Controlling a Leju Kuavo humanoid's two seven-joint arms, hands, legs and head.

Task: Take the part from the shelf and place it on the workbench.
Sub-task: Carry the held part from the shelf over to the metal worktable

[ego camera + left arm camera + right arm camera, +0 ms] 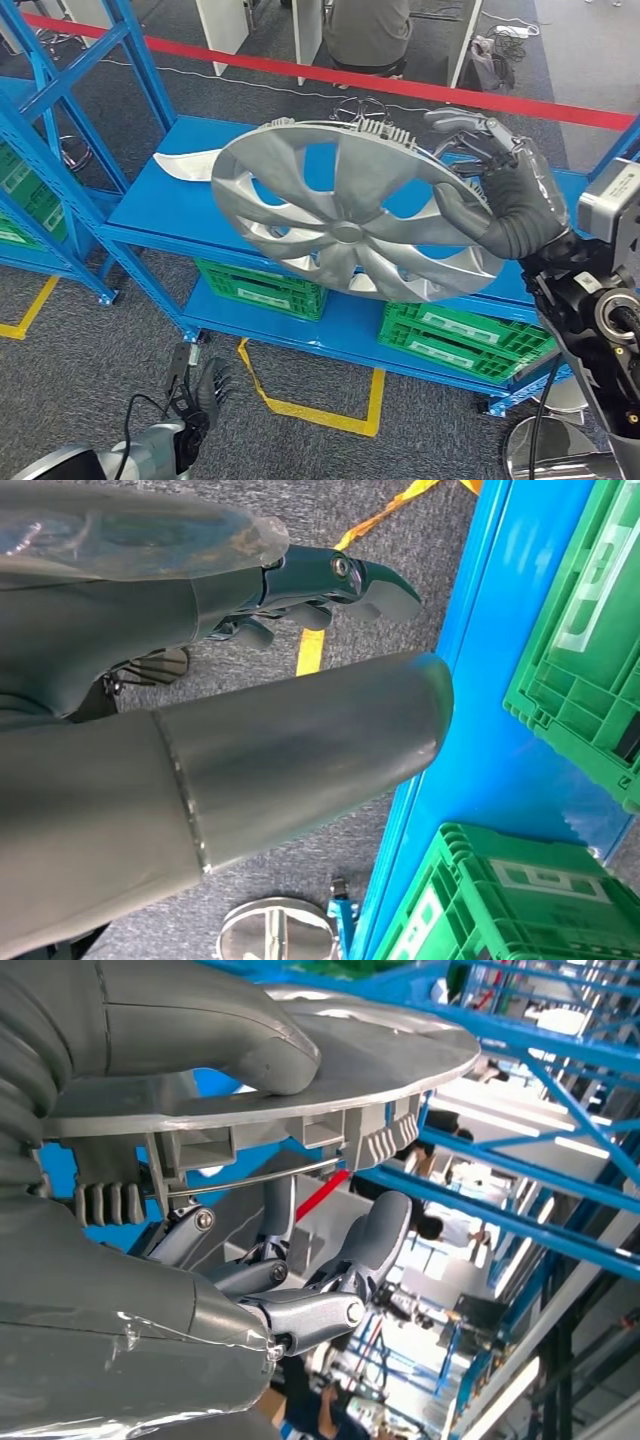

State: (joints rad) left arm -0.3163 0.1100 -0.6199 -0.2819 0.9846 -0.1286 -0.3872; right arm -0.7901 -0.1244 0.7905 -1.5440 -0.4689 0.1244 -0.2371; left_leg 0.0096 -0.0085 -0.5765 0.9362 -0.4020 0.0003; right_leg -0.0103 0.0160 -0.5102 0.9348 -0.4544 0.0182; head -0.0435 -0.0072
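Note:
The part is a large silver wheel cover [343,215] with curved spokes, tilted and held in the air in front of the blue shelf [181,195]. My right hand [509,195] grips its right rim, thumb on the face and fingers behind. In the right wrist view the thumb [249,1040] presses on the cover's [377,1050] face while the fingers [332,1290] curl behind the clipped rim. My left hand [200,400] hangs low near the floor, fingers loosely apart, holding nothing; the left wrist view shows its fingers [332,585] over grey carpet.
Green crates [260,285] [464,340] stand on the lower blue shelf board. A second silver piece [185,165] lies on the upper board at the left. Yellow floor tape [324,410] marks the carpet. A red barrier tape [362,78] runs behind, with a seated person [366,35] beyond.

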